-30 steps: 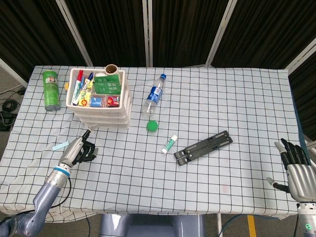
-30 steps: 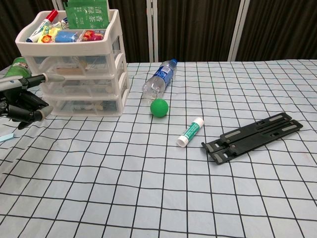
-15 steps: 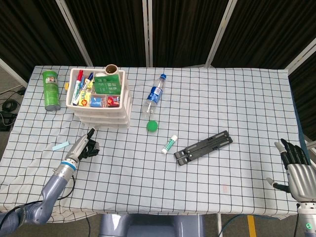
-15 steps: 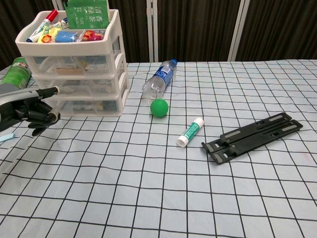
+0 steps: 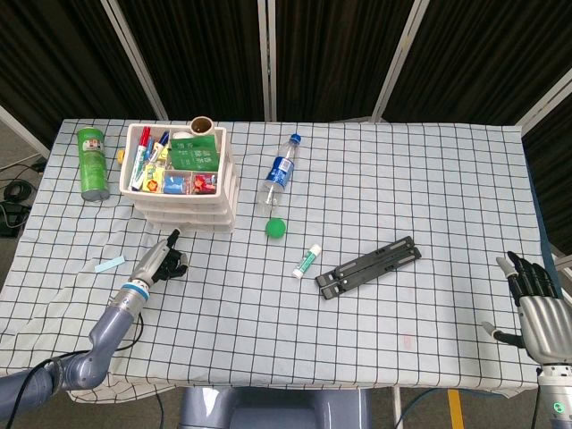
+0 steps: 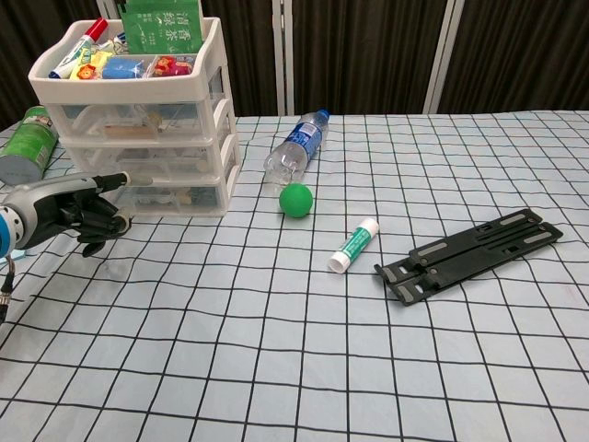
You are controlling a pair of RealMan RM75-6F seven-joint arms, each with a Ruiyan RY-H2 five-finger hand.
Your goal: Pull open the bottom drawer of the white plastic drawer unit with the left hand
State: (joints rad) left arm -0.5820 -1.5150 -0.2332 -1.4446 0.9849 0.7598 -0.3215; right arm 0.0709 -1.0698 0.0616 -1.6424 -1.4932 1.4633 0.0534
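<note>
The left hand (image 6: 78, 210), fingers curled with one extended, holds nothing just before the white plastic drawer unit's (image 6: 138, 129) bottom drawer (image 6: 170, 194); the right hand (image 5: 534, 308) is spread

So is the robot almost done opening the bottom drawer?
Not yet. Done: the left hand is at the front of the white drawer unit, one finger pointing at the bottom drawer, other fingers curled. In hand: nothing gripped; I can't tell if the fingertip touches. Left: the drawer looks shut, so hooking and pulling it out remain. The right hand rests open, far away at the table edge.
</note>
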